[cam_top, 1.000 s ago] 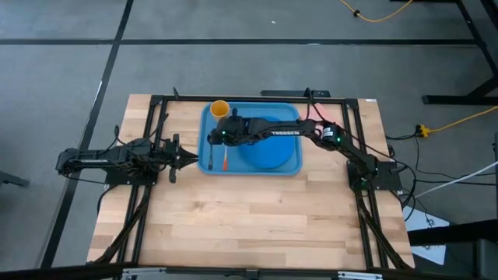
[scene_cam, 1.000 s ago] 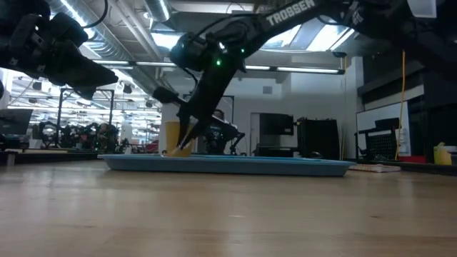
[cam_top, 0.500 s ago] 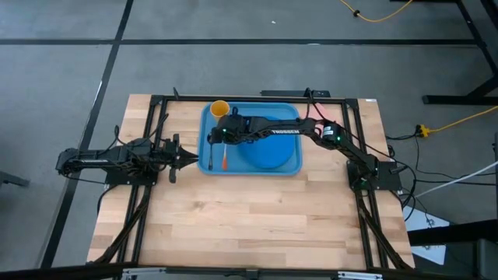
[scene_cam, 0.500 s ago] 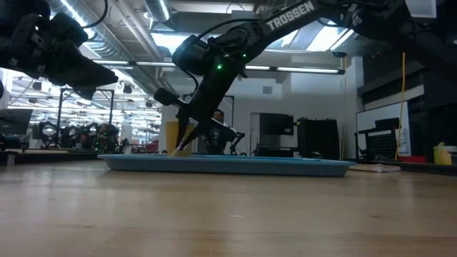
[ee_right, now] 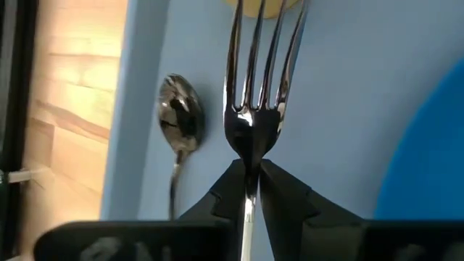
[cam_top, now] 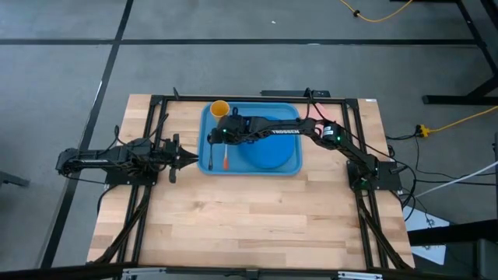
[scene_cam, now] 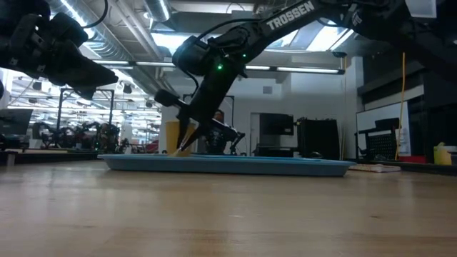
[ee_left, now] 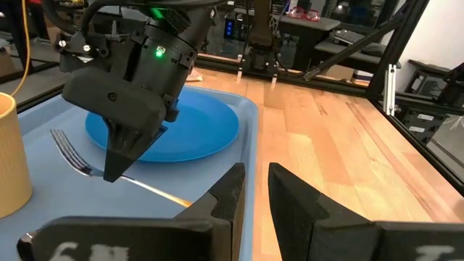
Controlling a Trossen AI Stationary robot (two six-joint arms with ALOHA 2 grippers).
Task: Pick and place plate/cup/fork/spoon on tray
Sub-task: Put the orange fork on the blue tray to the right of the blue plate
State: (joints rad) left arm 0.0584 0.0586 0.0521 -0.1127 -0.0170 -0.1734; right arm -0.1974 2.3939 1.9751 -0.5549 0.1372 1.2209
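High view: nothing had shifted since half a second earlier, the right gripper over the tray's left part beside the plate, cup in the far-left corner, fork lying lengthwise front-to-back with the spoon just beside it, left gripper parked off the tray above the worktop. Low view: tray contents mostly hidden behind its rim. Left wrist: left gripper fingers nearly together, empty; right wrist: right gripper clamped on the fork's neck, tines toward the cup, handle partly visible.
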